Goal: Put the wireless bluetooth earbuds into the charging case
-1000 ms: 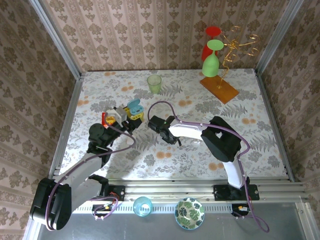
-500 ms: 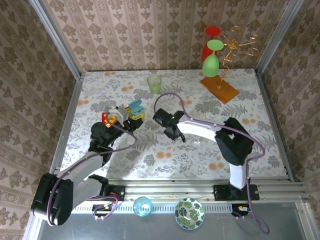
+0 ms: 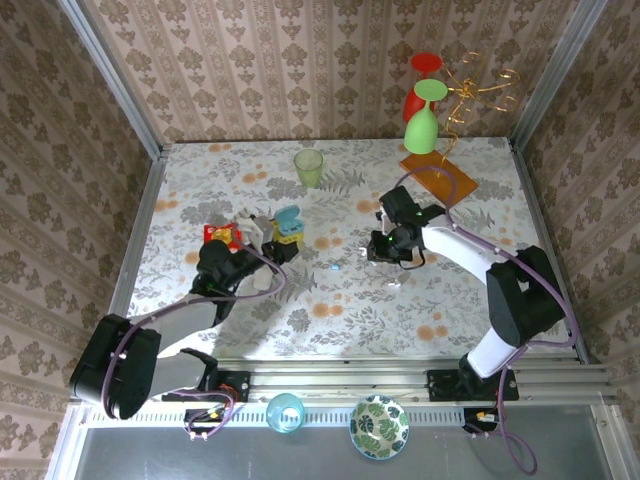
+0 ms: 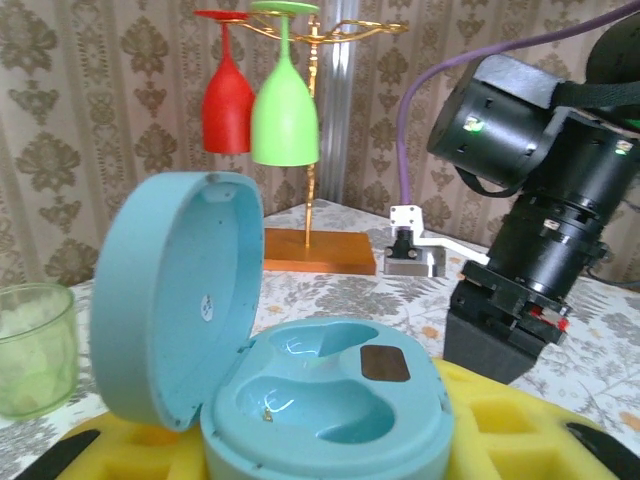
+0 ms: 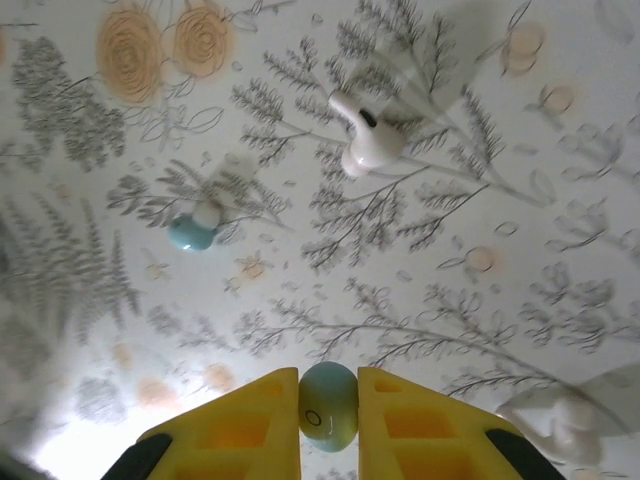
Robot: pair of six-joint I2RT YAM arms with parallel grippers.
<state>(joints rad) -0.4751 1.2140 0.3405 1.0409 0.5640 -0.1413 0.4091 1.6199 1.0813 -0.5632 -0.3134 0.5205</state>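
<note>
Green cup [image 3: 309,167], glass rack [image 3: 438,178] behind; right gripper [image 5: 328,398] pinches earbud [image 5: 328,412], left gripper [image 4: 320,450] clasps case [image 4: 330,395].

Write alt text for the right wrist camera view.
The right gripper pinches a pale-blue earbud between its yellow fingers. On the floral tablecloth beyond lie a white earbud and a blue-tipped earbud.

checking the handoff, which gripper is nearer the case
Left. The left gripper grips the case itself; the right gripper, pinching an earbud, sits well off to the case's right, apart from it.
</note>
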